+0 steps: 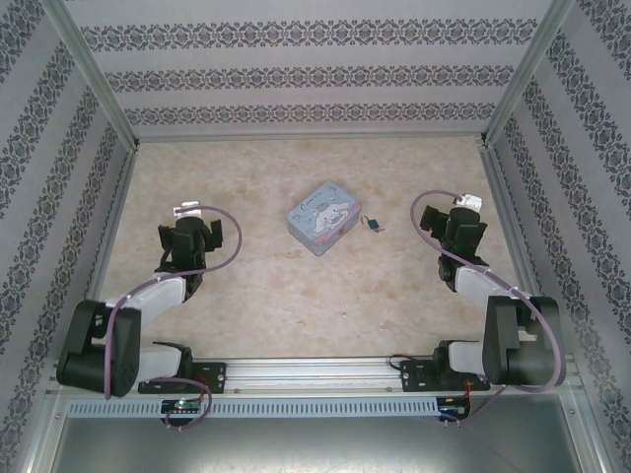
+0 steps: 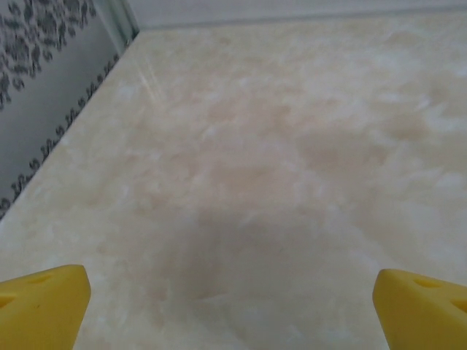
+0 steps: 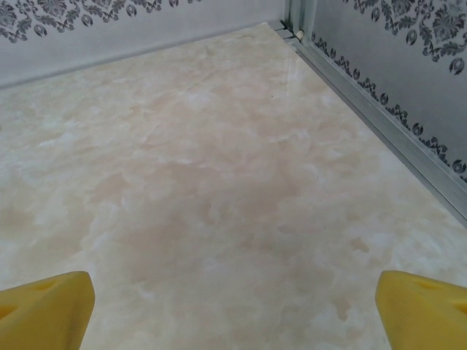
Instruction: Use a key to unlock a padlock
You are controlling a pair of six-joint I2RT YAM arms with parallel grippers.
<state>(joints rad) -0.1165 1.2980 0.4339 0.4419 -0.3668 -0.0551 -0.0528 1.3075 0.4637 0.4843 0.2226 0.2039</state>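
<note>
The overhead view looks down on the whole table (image 1: 296,296); both wrist views skim its surface closely.

Lab robot booth: aluminium frame (image 1: 315,374), wallpapered panels (image 1: 315,74), marble-look tabletop (image 1: 296,296).

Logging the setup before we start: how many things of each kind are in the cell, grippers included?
Tin: 1
Padlock: 1
Key: 0 counted, too small to make out
Grippers: 2, left gripper and right gripper, both open
Total: 4
</note>
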